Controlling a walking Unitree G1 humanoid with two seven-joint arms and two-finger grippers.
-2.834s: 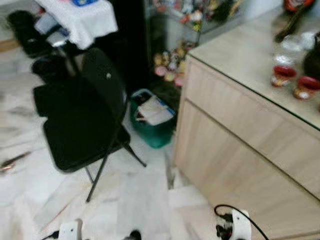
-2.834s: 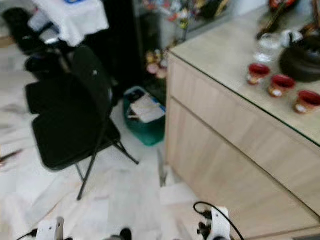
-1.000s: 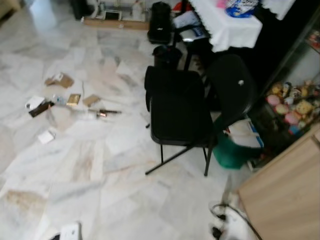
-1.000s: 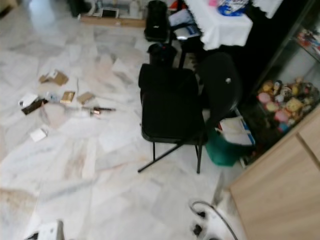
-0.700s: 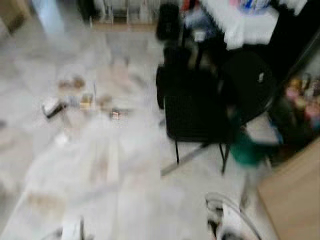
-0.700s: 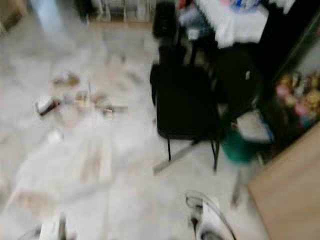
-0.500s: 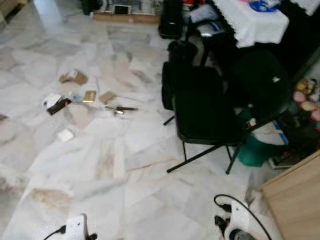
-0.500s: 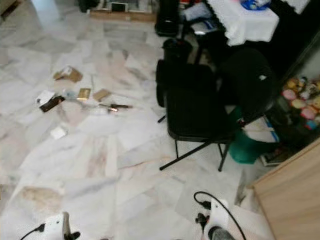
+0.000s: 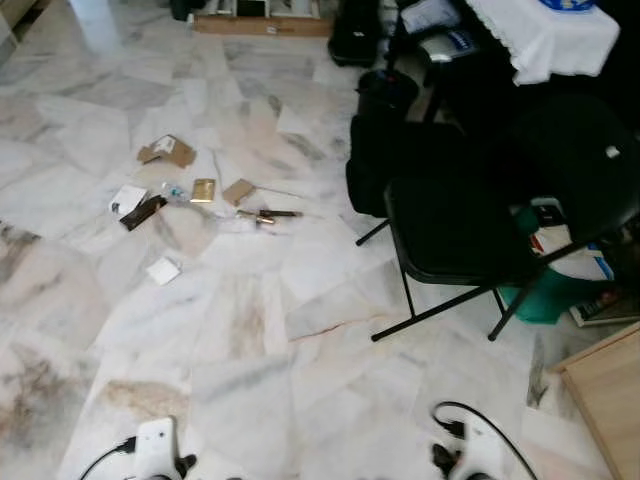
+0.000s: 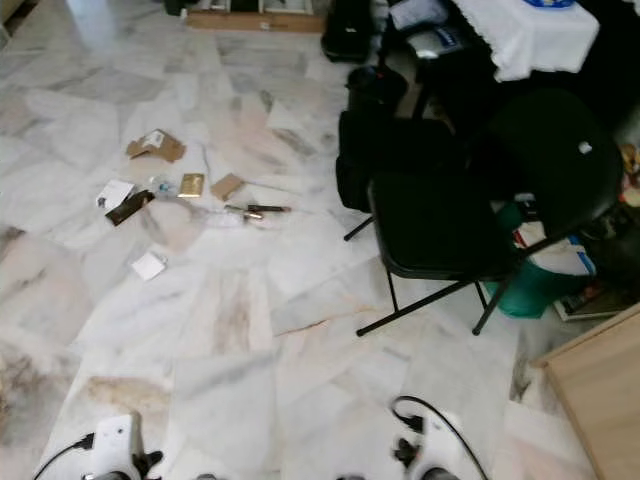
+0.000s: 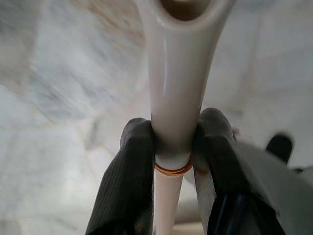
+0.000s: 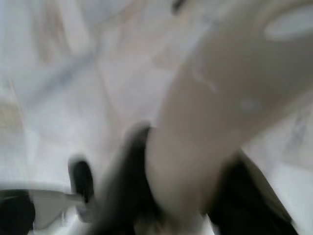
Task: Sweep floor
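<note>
Marble floor (image 9: 250,330) in pale veined tiles spreads ahead of us, with one black folding chair (image 9: 470,215) as our landmark. Out on the open floor beyond the chair's front edge, well apart from it, we count about seven bits of litter: a torn brown cardboard piece (image 9: 168,151) farthest off, a white card (image 9: 127,197) with a dark strip (image 9: 144,212) beside it, a small gold packet (image 9: 203,190), a tan scrap (image 9: 238,191), a thin dark stick (image 9: 268,214) nearest the chair, and a white paper square (image 9: 163,270) nearest us. Behind the chair sits one green bin (image 9: 555,290) stuffed with papers, partly hidden by the backrest; past it a white cloth (image 9: 555,35) is cut off by the frame. One corner of a wooden cabinet (image 9: 605,385) shows beside the bin.

Our left gripper (image 11: 172,139) is clamped on a cream handle (image 11: 178,73), one finger pressed on each side just above an orange ring (image 11: 172,170). Our right gripper (image 12: 188,171) squeezes a thick beige handle (image 12: 215,112), though that view is badly blurred and what either handle belongs to is cut off.
</note>
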